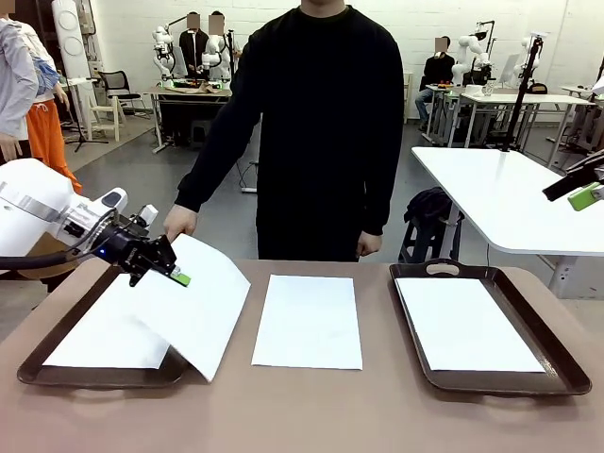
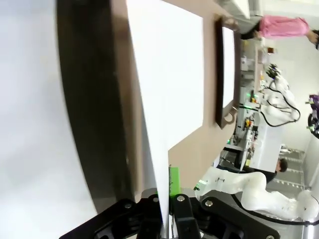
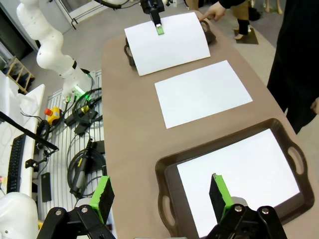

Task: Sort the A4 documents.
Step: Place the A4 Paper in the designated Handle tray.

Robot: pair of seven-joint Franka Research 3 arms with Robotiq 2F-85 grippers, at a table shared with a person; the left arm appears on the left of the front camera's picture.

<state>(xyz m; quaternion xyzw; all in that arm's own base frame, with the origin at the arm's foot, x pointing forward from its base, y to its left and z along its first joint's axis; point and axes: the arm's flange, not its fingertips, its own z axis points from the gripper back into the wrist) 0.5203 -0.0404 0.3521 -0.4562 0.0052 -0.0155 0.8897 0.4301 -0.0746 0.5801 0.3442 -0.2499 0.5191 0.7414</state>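
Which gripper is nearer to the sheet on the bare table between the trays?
Left. The left gripper, shut on a tilted sheet, is just left of the middle sheet; the right gripper hangs raised beyond the right tray.

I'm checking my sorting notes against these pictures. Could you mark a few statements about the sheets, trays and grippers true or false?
1. The left gripper is shut on a tilted sheet over the left tray. True.
2. Both grippers grip paper. False: the right gripper is open and holds nothing.
3. The middle sheet lies flat on the bare table, between the left tray and the right tray. True.
4. The right tray holds no paper. False: a white sheet lies flat in it.
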